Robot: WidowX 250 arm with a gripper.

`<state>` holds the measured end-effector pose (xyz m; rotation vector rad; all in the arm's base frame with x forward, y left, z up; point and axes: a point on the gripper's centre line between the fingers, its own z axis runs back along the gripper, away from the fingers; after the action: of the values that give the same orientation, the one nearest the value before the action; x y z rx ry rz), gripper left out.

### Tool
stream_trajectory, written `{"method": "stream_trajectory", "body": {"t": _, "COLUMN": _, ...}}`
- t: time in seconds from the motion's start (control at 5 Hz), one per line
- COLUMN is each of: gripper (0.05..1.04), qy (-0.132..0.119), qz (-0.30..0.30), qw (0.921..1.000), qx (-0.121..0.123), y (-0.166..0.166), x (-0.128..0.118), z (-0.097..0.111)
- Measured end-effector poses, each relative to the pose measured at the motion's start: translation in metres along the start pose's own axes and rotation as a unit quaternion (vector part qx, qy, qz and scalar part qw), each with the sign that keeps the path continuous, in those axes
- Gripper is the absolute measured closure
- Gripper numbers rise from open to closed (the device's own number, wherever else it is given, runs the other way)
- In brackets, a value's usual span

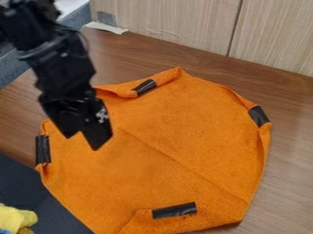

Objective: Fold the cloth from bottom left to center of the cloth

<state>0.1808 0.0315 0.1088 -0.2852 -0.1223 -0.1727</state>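
Right at the front, the orange cloth (177, 146) spreads wide over the wooden table (284, 201), its outline many-sided, and at its near edge a turned-in flap carries a black tape strip (175, 210). Down in the near left corner, there's a yellow item (15, 218) with a touch of blue, on a dark surface (21, 185) that runs along the cloth's lower left side. Up we go: a crease slants across the cloth from around its middle towards the near right. Another strip of tape (42, 149) sits on the left edge, and here's the gripper (84, 140), pointing down over the left part of the cloth! Spread or pressed together? I cannot tell, nor whether it touches the fabric. Over on the right edge, more tape (258, 116); on the far edge, one last piece (145, 87) across a rolled fold. The black arm (54, 52) comes in from the upper left, and behind it all stands a pale wood-grain panel (177, 23), a whitish strip (105, 28) at its foot.
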Motion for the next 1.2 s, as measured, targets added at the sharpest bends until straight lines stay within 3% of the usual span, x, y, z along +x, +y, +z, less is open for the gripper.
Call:
{"method": "stream_trajectory", "body": {"t": 0.2, "gripper": 0.083, "qy": 0.001, "qz": 0.062, "qw": 0.9968, "qx": 0.052, "y": 0.020, "x": -0.017, "z": 0.004}}
{"method": "stream_trajectory", "body": {"t": 0.6, "gripper": 0.083, "qy": 0.020, "qz": 0.188, "qw": 0.9780, "qx": 0.089, "y": 0.064, "x": -0.032, "z": -0.003}}
{"method": "stream_trajectory", "body": {"t": 0.8, "gripper": 0.083, "qy": 0.025, "qz": 0.235, "qw": 0.9680, "qx": 0.084, "y": 0.083, "x": -0.038, "z": -0.012}}
{"method": "stream_trajectory", "body": {"t": 1.2, "gripper": 0.134, "qy": 0.005, "qz": 0.282, "qw": 0.9548, "qx": 0.092, "y": 0.092, "x": -0.022, "z": -0.035}}
